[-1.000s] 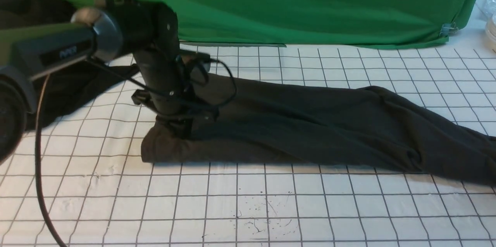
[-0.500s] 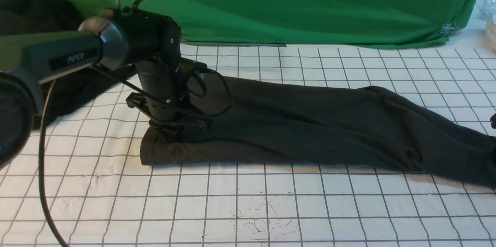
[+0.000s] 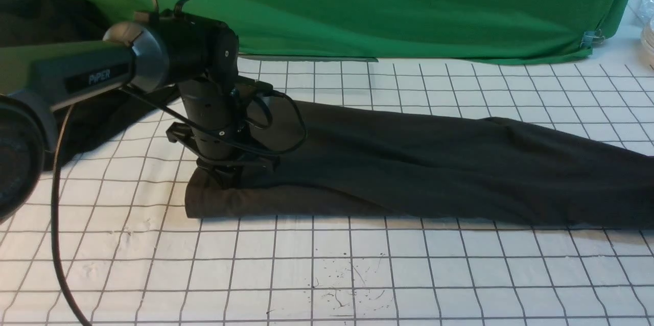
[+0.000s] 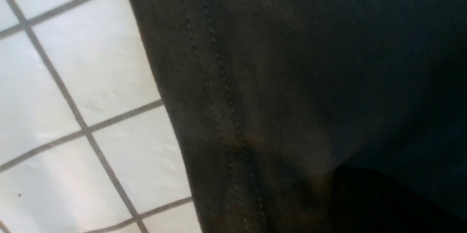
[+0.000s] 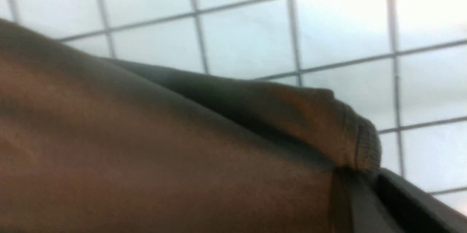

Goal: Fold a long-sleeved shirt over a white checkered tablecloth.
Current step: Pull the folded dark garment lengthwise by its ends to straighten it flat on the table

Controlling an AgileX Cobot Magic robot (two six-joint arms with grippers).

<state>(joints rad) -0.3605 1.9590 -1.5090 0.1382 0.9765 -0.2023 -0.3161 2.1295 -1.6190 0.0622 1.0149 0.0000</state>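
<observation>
- Long-sleeved shirt (image 3: 409, 167) lies stretched in a long dark band across the white checkered tablecloth (image 3: 357, 275), running off the front view's right edge.
- Left tool (image 3: 232, 177) presses down on the shirt's left end by the stitched hem; it is pressed together.
- Right tool (image 5: 365, 193), seen only in its wrist view, pinches gathered shirt fabric.
- Green fabric (image 3: 409, 9) hangs behind.

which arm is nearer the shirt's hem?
Left. Left end effector sits on the shirt at its hem; right arm is at the far end, outside the front view.
</observation>
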